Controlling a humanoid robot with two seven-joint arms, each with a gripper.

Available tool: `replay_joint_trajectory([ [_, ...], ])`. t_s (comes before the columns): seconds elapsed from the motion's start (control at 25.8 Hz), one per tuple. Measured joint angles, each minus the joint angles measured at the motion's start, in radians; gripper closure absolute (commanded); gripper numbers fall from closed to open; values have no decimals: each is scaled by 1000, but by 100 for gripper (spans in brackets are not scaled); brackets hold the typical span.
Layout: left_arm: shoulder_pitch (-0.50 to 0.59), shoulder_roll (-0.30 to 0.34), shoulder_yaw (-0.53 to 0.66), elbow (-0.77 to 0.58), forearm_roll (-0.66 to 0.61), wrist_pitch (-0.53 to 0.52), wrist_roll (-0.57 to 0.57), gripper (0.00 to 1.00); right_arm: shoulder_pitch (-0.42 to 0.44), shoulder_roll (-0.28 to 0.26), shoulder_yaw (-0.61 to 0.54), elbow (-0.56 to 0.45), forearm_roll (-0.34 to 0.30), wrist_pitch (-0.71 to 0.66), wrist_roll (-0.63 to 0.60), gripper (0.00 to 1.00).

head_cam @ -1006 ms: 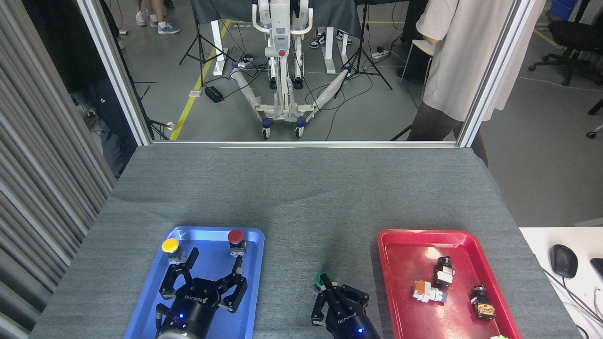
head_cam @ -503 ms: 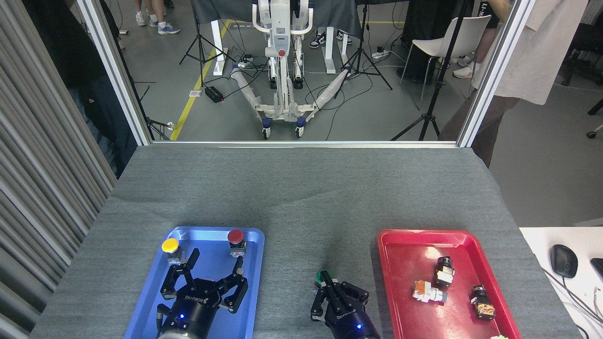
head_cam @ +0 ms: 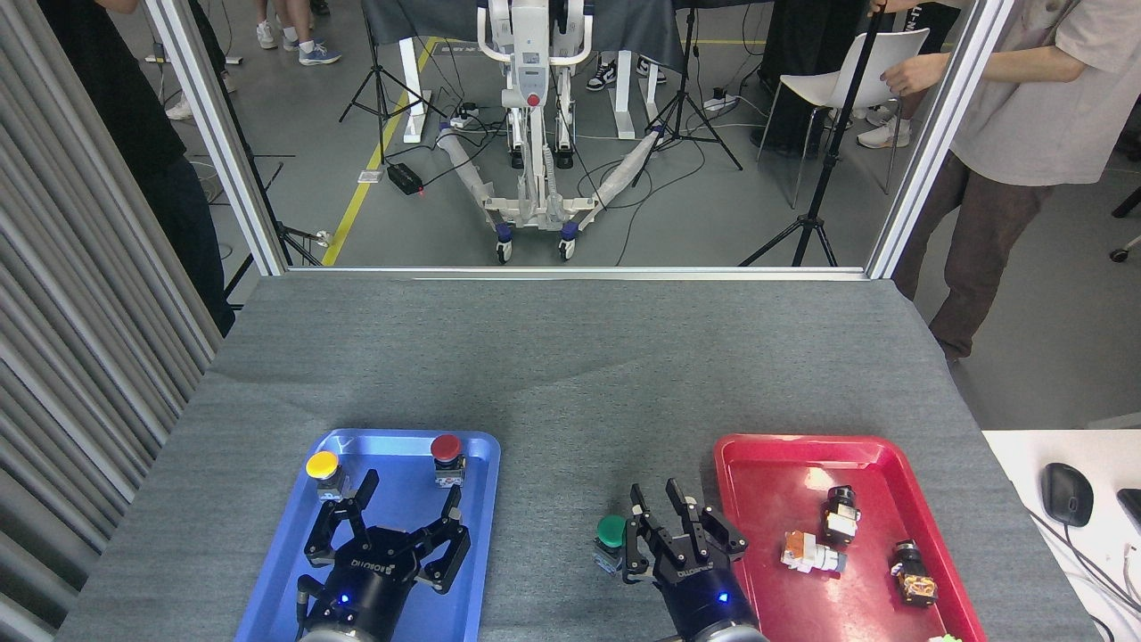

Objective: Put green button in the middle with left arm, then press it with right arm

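Note:
The green button (head_cam: 611, 531) stands upright on the bare grey cloth of the middle (head_cam: 570, 392), between the two trays. My right gripper (head_cam: 653, 492) is just to the button's right, beside it and off its cap, with its two fingers a little apart and nothing between them. My left gripper (head_cam: 406, 496) hovers open over the blue tray (head_cam: 267, 571), empty, just below the yellow button (head_cam: 322, 465) and the red button (head_cam: 446, 447).
A red tray (head_cam: 767, 450) on the right holds several small switch parts. A black mouse (head_cam: 1067, 493) lies on a white desk at far right. Beyond the table's far edge are people, tripods, a chair and a white wheeled stand.
My right gripper has lifted off the green button, shifted right and up, and its fingers have parted. The button's cap is now fully visible. The left gripper has stayed put.

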Motion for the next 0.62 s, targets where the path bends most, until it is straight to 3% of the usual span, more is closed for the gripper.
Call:
replay_joint_trajectory([
  [0.19, 1, 0, -1, 0, 0, 0, -2, 0, 24, -54, -130, -27, -6, -68, 0, 2],
  [0.43, 2, 0, -1, 0, 0, 0, -2, 0, 49, -74, -330, -35, -33, -234, -2, 1],
  [0.62, 2, 1, -1, -1, 0, 0, -2, 0, 72, -77, -392, -53, -38, -287, -2, 0],
])
